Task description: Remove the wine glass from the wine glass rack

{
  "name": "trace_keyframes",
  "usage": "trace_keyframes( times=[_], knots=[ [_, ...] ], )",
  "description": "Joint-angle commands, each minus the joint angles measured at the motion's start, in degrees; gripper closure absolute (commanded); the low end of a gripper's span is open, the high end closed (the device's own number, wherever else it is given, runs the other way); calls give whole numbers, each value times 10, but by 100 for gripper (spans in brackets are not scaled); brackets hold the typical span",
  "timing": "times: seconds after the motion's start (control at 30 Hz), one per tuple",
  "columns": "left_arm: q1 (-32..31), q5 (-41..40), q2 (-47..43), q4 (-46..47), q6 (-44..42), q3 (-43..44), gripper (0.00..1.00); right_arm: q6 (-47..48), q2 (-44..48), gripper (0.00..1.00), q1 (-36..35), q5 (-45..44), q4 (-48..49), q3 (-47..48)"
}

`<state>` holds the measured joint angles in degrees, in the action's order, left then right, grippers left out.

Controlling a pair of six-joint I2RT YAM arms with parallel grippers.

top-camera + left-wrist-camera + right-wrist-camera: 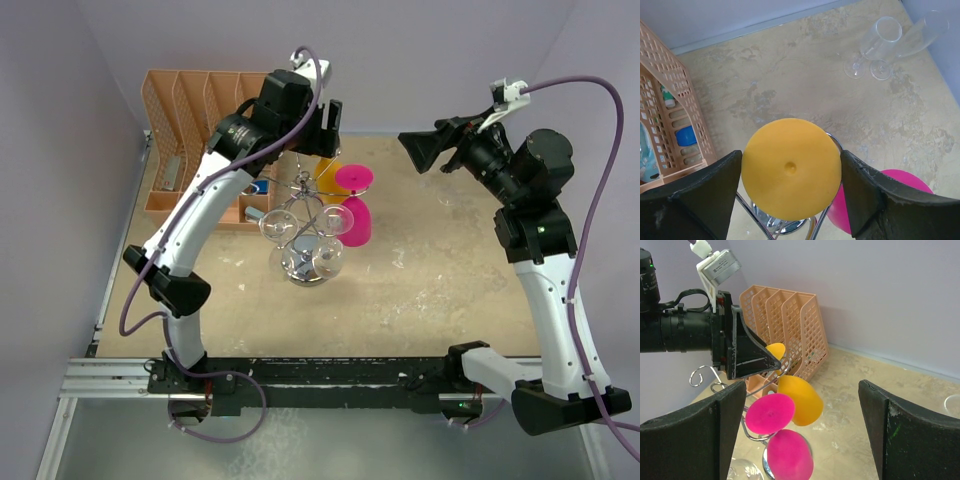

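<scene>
lavender walls and a mottled beige table [430,290] frame the scene.

hidden parts: the left wrist view shows only the round foot of the yellow wine glass [790,145]. its stem and bowl are concealed beneath the foot. the wine glass rack [782,226] appears there as a few chrome wires and a sliver of base. from above, the left wrist covers the foot, and the clear hanging glasses [276,226] blur into the rack's wires. whether the yellow stem sits in a rack arm is, i think, not decidable from these views. two clear glasses standing on the table [875,45] are faint against it.

position: the yellow glass hangs foot-up and tilted at the rack's top, beside a pink glass [771,412] and near the orange file organizer [190,110].

pose: the left arm arches forward over the rack, wrist bent down. the left gripper [791,162] is set fairly wide, one finger against each edge of the yellow foot, gripping it. the right arm is raised at the table's right side. the right gripper [410,152] points left toward the rack, well apart from it, jaws spread wide with nothing between them.
</scene>
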<state>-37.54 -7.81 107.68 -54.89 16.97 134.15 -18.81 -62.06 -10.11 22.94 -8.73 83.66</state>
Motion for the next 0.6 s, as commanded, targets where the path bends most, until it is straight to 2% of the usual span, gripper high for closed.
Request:
trace_keyframes(
  times=[0.0, 0.37, 0.57],
  knots=[
    [2, -20, -32, 18, 5, 10, 48, -2, 16, 5, -1, -15, 28, 9],
    [2, 38, -28, 52, -6, -1, 49, -1, 20, 5, -1, -19, 29, 11],
    [1, 66, -4, 52, -14, 29, 52, 2, 23, 5, -1, -26, 24, 14]
  ],
)
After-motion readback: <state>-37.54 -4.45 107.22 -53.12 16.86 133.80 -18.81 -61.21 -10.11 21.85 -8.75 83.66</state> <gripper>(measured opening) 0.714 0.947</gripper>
